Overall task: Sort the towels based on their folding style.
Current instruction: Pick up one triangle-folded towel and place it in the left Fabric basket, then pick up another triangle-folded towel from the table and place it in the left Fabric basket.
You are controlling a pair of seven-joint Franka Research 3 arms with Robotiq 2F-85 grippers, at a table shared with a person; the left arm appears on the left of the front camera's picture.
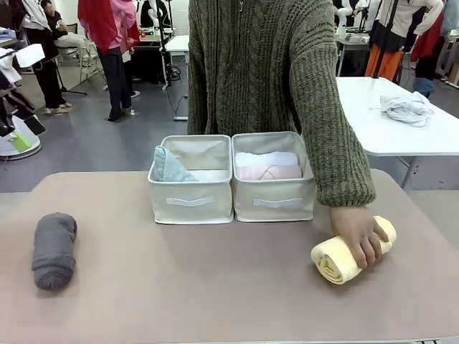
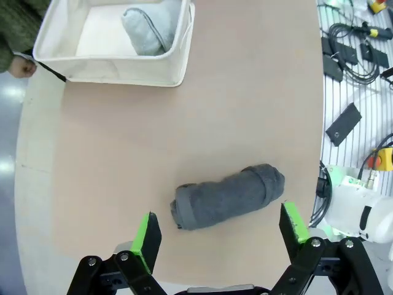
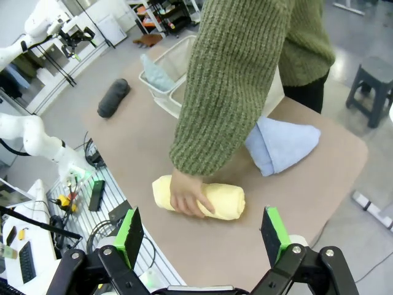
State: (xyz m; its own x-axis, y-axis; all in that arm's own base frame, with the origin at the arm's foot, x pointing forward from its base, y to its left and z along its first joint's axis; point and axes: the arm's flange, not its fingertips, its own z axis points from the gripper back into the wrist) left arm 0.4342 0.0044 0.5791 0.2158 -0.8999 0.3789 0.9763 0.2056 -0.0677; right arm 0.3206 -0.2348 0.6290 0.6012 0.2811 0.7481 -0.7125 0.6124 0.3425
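A dark grey rolled towel [image 1: 54, 251] lies at the table's left; in the left wrist view this grey roll [image 2: 230, 195] sits just beyond my open left gripper [image 2: 220, 233], between the lines of its fingers. A person's hand [image 1: 361, 236] rests on a yellow roll [image 1: 348, 256] at the right. My open right gripper [image 3: 202, 232] hovers off to the side of the yellow roll [image 3: 224, 200] and the hand [image 3: 187, 195]. The left bin [image 1: 190, 201] holds a pale cone [image 1: 168, 166]. The right bin [image 1: 274, 199] holds a white roll [image 1: 267, 158] and a pink roll [image 1: 269, 173]. A blue cone [image 3: 282, 144] lies on the table behind the person's arm.
The two cloth bins stand side by side at the table's far middle, in front of the person. A white table [image 1: 430, 143] at the back right carries a whitish cloth bundle [image 1: 407, 107]. Cables and black devices [image 2: 347, 49] lie on a rack beside the table's near edge.
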